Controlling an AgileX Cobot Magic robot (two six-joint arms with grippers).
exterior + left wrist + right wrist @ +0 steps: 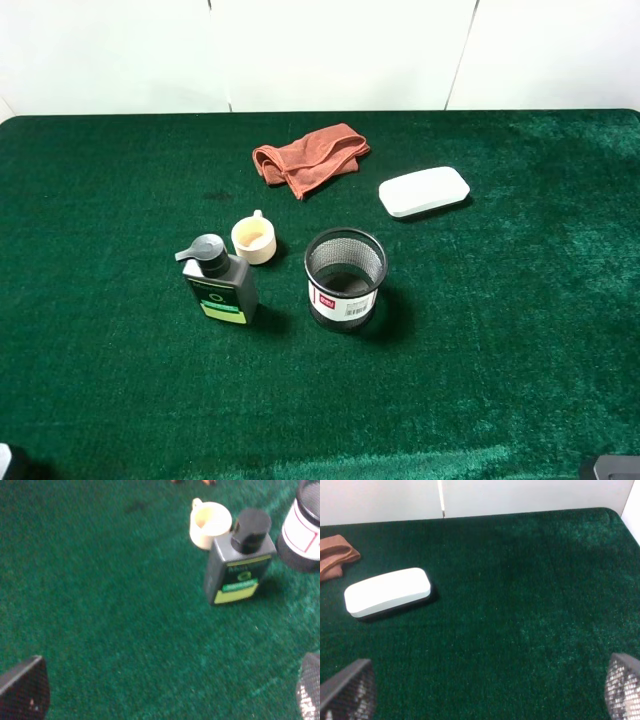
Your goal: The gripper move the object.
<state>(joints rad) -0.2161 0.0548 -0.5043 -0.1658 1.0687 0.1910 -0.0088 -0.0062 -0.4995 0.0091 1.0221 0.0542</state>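
Observation:
The white oblong case point(424, 191) lies flat on the green table at the back right, with nothing touching it. It also shows in the right wrist view point(387, 592), well ahead of my right gripper point(485, 687). That gripper is open and empty, its fingers point(347, 690) wide apart above bare cloth. My left gripper point(166, 687) is also open and empty, high over the table, short of the dark bottle point(239, 557). In the exterior high view only bits of the arms show, at the bottom corners.
A rust-red cloth point(310, 157) lies at the back centre, left of the case. A cream small cup point(254, 239), a dark pump bottle point(219, 283) and a black mesh cup point(345, 277) stand mid-table. White walls rise behind the table's far edge.

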